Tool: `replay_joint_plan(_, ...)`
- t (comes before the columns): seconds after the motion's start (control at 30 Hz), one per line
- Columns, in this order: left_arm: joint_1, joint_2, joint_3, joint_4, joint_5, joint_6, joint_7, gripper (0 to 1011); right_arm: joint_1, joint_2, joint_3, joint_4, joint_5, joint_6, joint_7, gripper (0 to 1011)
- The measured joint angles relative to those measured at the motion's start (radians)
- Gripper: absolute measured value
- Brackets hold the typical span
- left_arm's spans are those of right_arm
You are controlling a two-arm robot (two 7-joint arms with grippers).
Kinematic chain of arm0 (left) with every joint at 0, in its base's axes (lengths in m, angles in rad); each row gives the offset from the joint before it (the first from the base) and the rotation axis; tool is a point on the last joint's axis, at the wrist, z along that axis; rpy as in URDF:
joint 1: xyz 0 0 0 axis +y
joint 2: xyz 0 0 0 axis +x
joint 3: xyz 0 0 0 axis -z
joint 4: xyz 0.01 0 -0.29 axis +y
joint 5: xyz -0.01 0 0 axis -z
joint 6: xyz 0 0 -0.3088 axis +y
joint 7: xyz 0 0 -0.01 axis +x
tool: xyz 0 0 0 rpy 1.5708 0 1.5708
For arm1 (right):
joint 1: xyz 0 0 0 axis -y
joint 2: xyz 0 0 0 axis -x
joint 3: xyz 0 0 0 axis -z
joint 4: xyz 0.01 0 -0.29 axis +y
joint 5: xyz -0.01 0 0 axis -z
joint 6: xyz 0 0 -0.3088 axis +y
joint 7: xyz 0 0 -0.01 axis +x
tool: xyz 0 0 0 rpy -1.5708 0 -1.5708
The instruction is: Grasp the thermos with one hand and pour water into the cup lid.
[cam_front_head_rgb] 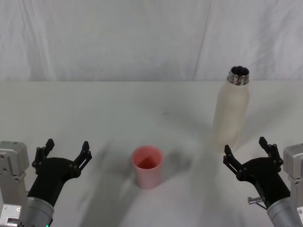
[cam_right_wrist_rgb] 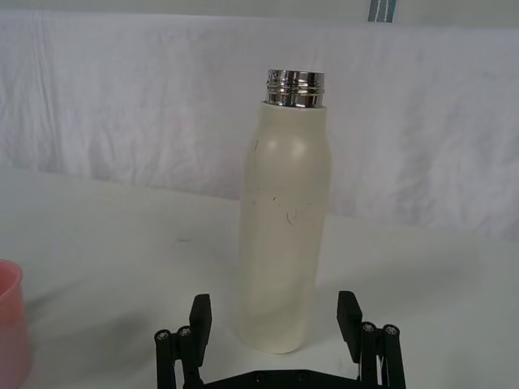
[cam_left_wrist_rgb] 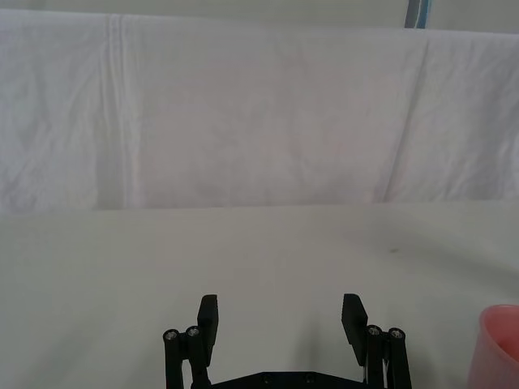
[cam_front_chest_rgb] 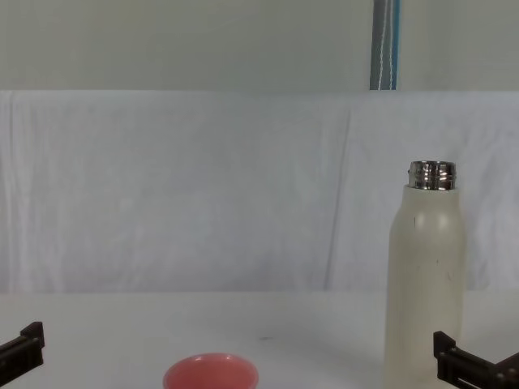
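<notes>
The cream-white thermos [cam_front_head_rgb: 232, 111] stands upright on the right of the table, its steel neck uncapped; it also shows in the right wrist view [cam_right_wrist_rgb: 284, 235] and the chest view [cam_front_chest_rgb: 425, 284]. The pink cup lid [cam_front_head_rgb: 147, 166] stands mouth up at the table's middle front, its rim low in the chest view [cam_front_chest_rgb: 211, 373] and at the edges of the wrist views [cam_left_wrist_rgb: 496, 344] [cam_right_wrist_rgb: 11, 324]. My right gripper [cam_front_head_rgb: 246, 152] is open just in front of the thermos, apart from it [cam_right_wrist_rgb: 274, 316]. Front left of the cup lid, my left gripper [cam_front_head_rgb: 66, 149] is open and holds nothing [cam_left_wrist_rgb: 280, 318].
The white table [cam_front_head_rgb: 94, 109] runs back to a white cloth backdrop [cam_front_head_rgb: 118, 38]. A vertical blue strip [cam_front_chest_rgb: 385, 44] shows above the backdrop.
</notes>
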Motion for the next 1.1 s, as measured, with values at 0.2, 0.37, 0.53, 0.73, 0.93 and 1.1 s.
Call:
replay_joint_plan(0.2,0.0,0.0,0.0,0.0,0.0,0.0,0.0,1001,0.0,0.0,0.0,0.0,0.0,0.0,0.0,1000)
replay_joint_plan(0.37,0.0,0.0,0.0,0.0,0.0,0.0,0.0,1001,0.0,0.0,0.0,0.0,0.0,0.0,0.0,1000)
replay_joint_plan(0.53,0.0,0.0,0.0,0.0,0.0,0.0,0.0,1001,0.0,0.0,0.0,0.0,0.0,0.0,0.0,1000)
replay_joint_plan(0.73,0.0,0.0,0.0,0.0,0.0,0.0,0.0,1001,0.0,0.0,0.0,0.0,0.0,0.0,0.0,1000)
replay_joint_plan(0.93,0.0,0.0,0.0,0.0,0.0,0.0,0.0,1001,0.0,0.0,0.0,0.0,0.0,0.0,0.0,1000)
replay_joint_plan(1.1,0.0,0.0,0.0,0.0,0.0,0.0,0.0,1001,0.0,0.0,0.0,0.0,0.0,0.0,0.0,1000)
